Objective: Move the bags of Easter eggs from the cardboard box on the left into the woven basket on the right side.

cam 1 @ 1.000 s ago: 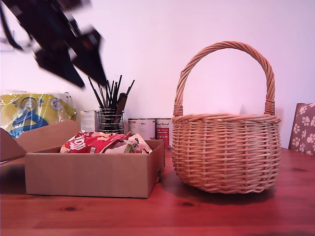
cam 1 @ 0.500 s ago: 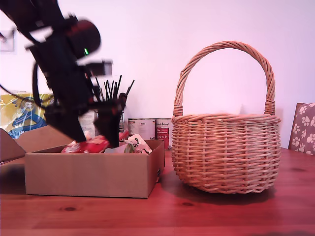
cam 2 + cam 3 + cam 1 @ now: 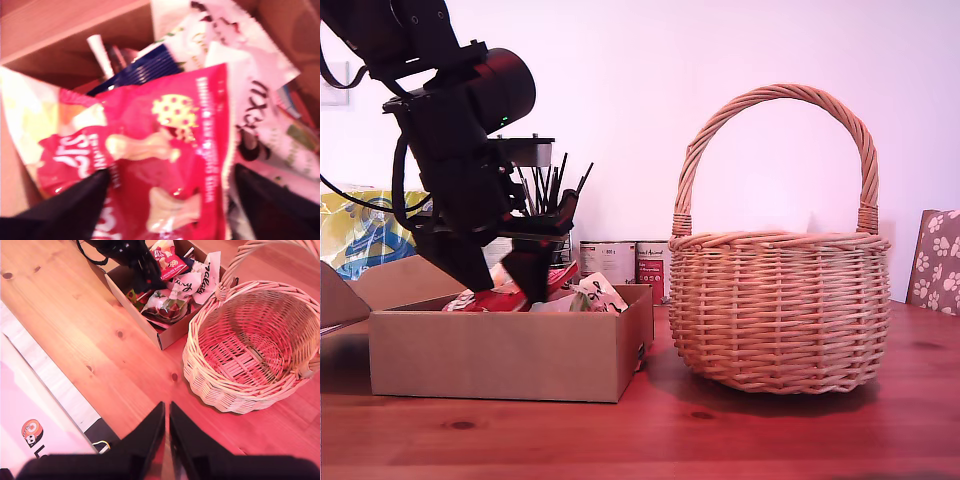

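Observation:
The brown cardboard box [image 3: 500, 355] stands at the exterior view's left, with crinkly bags of Easter eggs [image 3: 582, 294] piled in it. My first gripper [image 3: 510, 286] reaches down into the box. It is open, and its dark fingers [image 3: 75, 210] straddle a bright red bag [image 3: 170, 125] with white lettering; cream and dark blue bags lie around it. The woven basket [image 3: 775, 310] with its tall arched handle stands at the exterior view's right, and its inside [image 3: 250, 350] holds nothing. My second gripper [image 3: 166, 407] hangs high over the table, shut and holding nothing, looking down on the box [image 3: 135, 305] and the basket.
Behind the box stand a wire pencil holder [image 3: 545, 235], two tins [image 3: 620, 262] and a yellow-and-blue plastic package [image 3: 360, 235]. A paw-print cushion [image 3: 935, 260] shows at the exterior view's right edge. A white sheet with an orange logo [image 3: 30, 432] lies beyond the table edge.
The first arm has come down from the exterior view's upper left into the box; its open fingers now sit among the bags. The basket and box have not moved.

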Available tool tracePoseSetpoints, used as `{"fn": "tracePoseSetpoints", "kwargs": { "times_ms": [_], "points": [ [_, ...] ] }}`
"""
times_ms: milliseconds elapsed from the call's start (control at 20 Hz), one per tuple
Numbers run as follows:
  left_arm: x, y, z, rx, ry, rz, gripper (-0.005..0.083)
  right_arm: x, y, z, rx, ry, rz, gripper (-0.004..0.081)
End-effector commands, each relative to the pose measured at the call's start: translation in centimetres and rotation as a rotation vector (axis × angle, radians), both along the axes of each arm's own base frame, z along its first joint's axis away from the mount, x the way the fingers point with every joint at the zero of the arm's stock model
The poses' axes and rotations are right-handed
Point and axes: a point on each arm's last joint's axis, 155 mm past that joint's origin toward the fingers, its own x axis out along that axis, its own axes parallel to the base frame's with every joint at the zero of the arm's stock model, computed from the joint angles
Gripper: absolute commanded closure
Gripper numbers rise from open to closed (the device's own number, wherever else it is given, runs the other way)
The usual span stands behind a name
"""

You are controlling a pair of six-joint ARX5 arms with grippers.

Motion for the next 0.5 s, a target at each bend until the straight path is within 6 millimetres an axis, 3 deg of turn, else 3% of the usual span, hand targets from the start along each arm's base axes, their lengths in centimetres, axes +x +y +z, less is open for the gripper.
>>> {"fn": "tracePoseSetpoints", "kwargs": {
  "times_ms": [0, 200, 450],
  "points": [
    [0.0, 0.2, -1.5, 0.014, 0.025, 0.001, 0.0653, -0.1, 0.0, -0.4, -0.007, 0.004, 0.005, 0.0783],
    [-0.1, 0.1, -0.6, 0.004, 0.015, -0.001, 0.0667, -0.2, -0.1, -0.5, -0.011, 0.01, 0.005, 0.0783],
    [-1.2, 0.4, 4.7, -0.026, -0.057, -0.029, 0.0667, -0.4, -0.2, -0.8, -0.022, 0.017, 0.011, 0.0782]
  ]
}}
